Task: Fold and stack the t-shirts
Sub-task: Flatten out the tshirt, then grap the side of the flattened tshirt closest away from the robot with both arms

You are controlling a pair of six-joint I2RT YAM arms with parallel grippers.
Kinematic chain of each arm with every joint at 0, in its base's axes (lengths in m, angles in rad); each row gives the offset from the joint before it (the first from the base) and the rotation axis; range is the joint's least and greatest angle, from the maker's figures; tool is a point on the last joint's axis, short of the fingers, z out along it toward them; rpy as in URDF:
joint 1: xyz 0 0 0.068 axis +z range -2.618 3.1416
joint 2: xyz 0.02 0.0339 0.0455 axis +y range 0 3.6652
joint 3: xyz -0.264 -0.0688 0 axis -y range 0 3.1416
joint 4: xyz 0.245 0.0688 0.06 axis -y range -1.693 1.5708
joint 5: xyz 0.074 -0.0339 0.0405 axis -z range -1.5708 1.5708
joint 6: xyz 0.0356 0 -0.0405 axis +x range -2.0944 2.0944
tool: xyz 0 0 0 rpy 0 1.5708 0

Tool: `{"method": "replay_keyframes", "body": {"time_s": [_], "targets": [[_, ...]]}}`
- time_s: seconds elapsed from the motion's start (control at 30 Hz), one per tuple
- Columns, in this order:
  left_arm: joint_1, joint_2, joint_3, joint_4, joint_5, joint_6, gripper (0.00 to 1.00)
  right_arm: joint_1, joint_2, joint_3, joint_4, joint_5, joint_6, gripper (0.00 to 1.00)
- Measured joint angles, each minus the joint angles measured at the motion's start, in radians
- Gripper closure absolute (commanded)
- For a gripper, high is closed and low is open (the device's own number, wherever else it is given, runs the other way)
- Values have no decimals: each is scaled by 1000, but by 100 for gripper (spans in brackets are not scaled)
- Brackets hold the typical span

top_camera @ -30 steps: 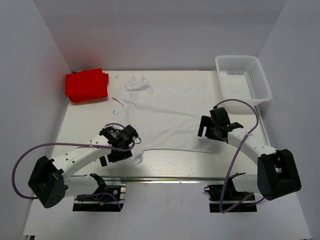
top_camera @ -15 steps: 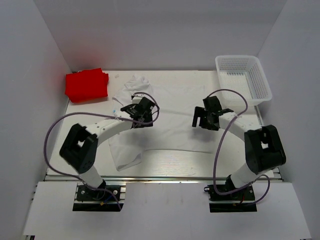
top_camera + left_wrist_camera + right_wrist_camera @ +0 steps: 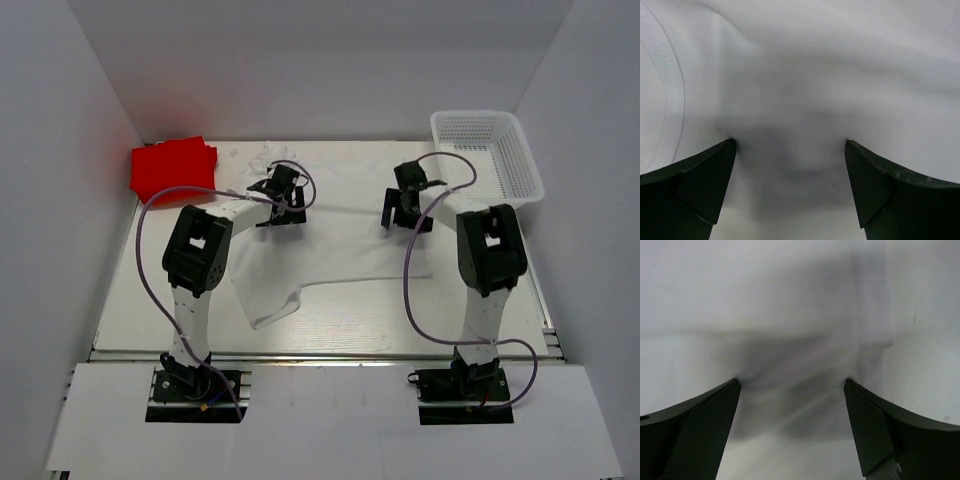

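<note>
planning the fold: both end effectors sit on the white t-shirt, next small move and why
Probably close both: the left end effector and right end effector stand open, tips pressed into the plain white cotton t-shirt, cloth puckered between them, ready to pinch.

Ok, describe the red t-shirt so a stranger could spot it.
Start at the table and go to its far left corner. There lies the red t-shirt, folded into a compact block. Its neighbour, the white t-shirt, is spread flat, and the mesh basket stands far right.
</note>
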Motion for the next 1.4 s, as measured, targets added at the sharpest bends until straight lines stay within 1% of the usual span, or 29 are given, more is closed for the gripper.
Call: {"method": "replay_keyframes", "body": {"time_s": [0.1, 0.2, 0.33, 0.4, 0.47, 0.53, 0.63, 0.73, 0.8, 0.9, 0.97, 1.07, 1.1, 1.2, 1.23, 1.3, 1.33, 1.4], "targets": [[14, 46, 68, 7, 26, 22, 0, -30, 111, 164, -30, 2, -22, 10], [27, 83, 129, 6, 59, 35, 0, -50, 171, 257, -38, -1, -45, 10], [38, 87, 143, 6, 98, 55, 0, -56, 161, 263, -76, -16, -77, 10], [39, 60, 114, 4, 103, 60, 0, -52, 126, 234, -77, -36, -87, 10], [35, -5, 41, 4, 105, 64, 0, -47, 29, 156, -72, -47, -89, 10], [29, -108, -64, 3, 122, 65, 0, -40, -92, 77, -71, -54, -84, 10], [23, -312, -227, 12, 155, 52, 0, -40, -270, -22, -62, -39, -55, 10], [14, -494, -358, 9, 178, 16, 0, -50, -405, -138, -30, -4, -9, 10], [10, -583, -441, -6, 186, -13, 0, -62, -453, -224, -26, 19, 26, 10], [2, -669, -576, -45, 207, -54, 0, -92, -463, -323, -39, 49, 70, 10], [-5, -724, -682, -80, 232, -80, 0, -114, -463, -370, -53, 52, 94, 10], [-20, -787, -803, -113, 274, -115, 0, -146, -461, -391, -51, 34, 116, 10], [-26, -802, -831, -113, 289, -121, 4, -155, -460, -391, -47, 23, 122, 10], [-33, -827, -851, -71, 339, -140, 11, -172, -457, -392, -16, -12, 134, 10], [-36, -823, -858, -55, 351, -144, 19, -178, -455, -393, -6, -22, 135, 10], [-39, -814, -864, -29, 365, -154, 30, -185, -449, -396, 10, -39, 138, 10], [-40, -806, -864, -20, 366, -159, 43, -190, -445, -402, 21, -46, 142, 10], [-42, -785, -864, -7, 364, -166, 53, -198, -439, -418, 32, -60, 150, 11]]}}
